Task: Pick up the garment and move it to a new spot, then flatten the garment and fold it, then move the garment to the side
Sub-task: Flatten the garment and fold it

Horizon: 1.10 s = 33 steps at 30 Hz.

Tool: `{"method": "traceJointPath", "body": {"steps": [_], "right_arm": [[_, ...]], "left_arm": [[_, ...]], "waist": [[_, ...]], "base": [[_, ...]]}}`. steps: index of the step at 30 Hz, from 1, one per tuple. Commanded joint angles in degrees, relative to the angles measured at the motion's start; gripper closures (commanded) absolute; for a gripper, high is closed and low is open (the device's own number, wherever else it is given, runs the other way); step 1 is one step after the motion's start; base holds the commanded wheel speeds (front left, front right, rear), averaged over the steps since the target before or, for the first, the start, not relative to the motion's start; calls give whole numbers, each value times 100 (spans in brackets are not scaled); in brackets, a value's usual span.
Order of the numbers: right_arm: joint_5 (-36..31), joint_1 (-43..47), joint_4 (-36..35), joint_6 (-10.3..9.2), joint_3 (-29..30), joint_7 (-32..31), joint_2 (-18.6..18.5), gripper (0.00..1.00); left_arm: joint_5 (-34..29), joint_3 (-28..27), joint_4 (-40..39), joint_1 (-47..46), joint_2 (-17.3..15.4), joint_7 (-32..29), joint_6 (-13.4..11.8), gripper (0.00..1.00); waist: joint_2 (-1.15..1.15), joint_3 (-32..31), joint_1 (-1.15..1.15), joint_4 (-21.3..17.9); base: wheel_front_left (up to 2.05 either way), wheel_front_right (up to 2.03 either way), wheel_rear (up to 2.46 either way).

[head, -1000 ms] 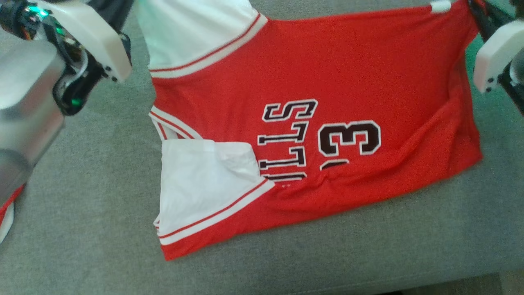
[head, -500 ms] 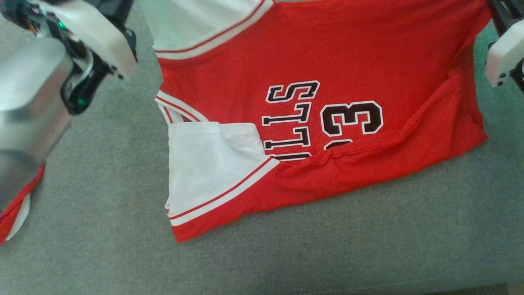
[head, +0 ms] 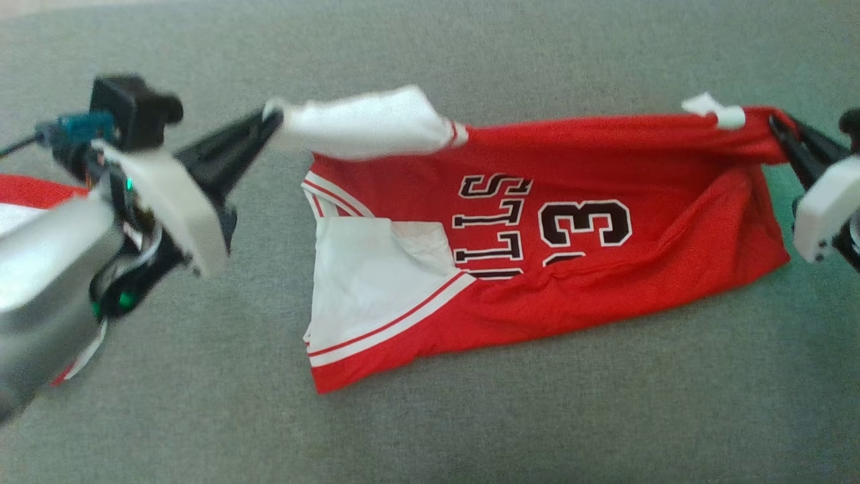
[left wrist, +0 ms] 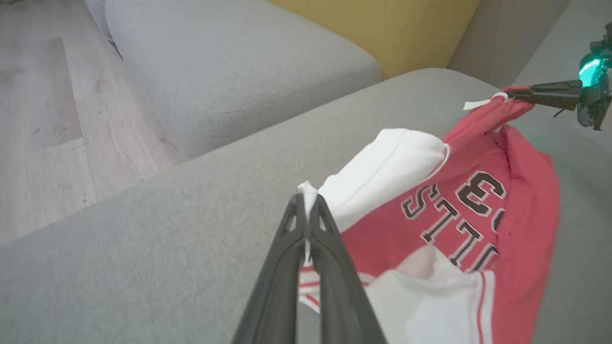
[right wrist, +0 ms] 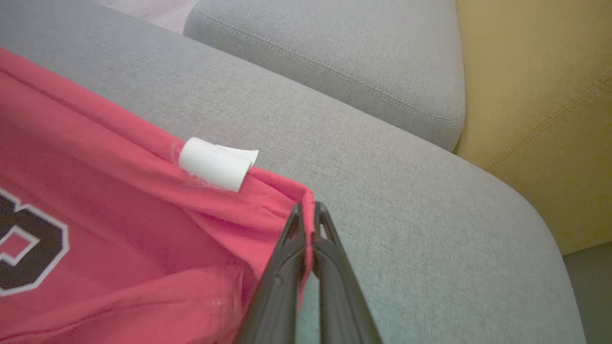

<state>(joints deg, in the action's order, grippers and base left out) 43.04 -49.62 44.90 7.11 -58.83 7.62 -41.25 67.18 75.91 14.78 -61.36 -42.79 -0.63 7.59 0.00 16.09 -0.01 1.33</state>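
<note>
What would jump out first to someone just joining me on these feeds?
The red jersey sprawls across the grey sofa cushion in the head view's middle, its far edge raised and taut between both arms. The left gripper has its jaws shut on the white shoulder panel at the left end; the right gripper has its jaws shut on the red corner at the right end, beside a small white tag.

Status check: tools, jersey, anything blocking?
Left tool shut on jersey, white shoulder; right tool shut on red hem corner. Jersey stretched between, lower half on grey sofa. Other red-white cloth at far left, apart.
</note>
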Motion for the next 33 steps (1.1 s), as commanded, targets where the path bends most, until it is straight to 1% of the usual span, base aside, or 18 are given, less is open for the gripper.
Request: {"method": "traceJointPath", "body": {"steps": [1, 7, 11, 13, 16, 21, 28, 33], "right_arm": [[101, 167, -114, 37, -72, -30, -334, 100], [610, 428, -605, 37, -486, -314, -849, 100], [858, 483, -932, 37, -707, -523, -1184, 100], [980, 524, -1193, 37, -935, -716, -1400, 100], [1061, 529, -1310, 37, -1031, -836, -1520, 100], [1243, 511, -1525, 37, -1155, -1153, -1689, 100], [1448, 489, -1768, 37, -1236, -1485, -1804, 100], [1749, 623, -2017, 37, -1298, -1839, -1850, 100]], "left_arm": [[73, -257, -214, -32, -358, -107, -10, 100], [383, -256, -1252, 586, -943, -748, -10, 100], [503, -256, -1691, 856, -1197, -978, -10, 100], [453, -256, -1835, 972, -1288, -1047, -10, 100], [386, -256, -1828, 1040, -1266, -1009, -10, 100], [192, -256, -1773, 1275, -1089, -957, -10, 100], [-30, -256, -1605, 1502, -862, -1022, -10, 100], [-109, -256, -1514, 1603, -724, -1058, -10, 100]], "waist": [[0, -140, 1, 57], [0, -377, 1, 105], [0, -464, 1, 106], [0, -472, 1, 105], [0, -456, 1, 103], [0, -372, 1, 78], [0, -304, 1, 13], [0, -361, 1, -38]], "base": [[0, 0, 0], [0, 0, 0], [0, 0, 0], [0, 0, 0], [0, 0, 0], [0, 0, 0], [0, 0, 0], [0, 0, 0]]}}
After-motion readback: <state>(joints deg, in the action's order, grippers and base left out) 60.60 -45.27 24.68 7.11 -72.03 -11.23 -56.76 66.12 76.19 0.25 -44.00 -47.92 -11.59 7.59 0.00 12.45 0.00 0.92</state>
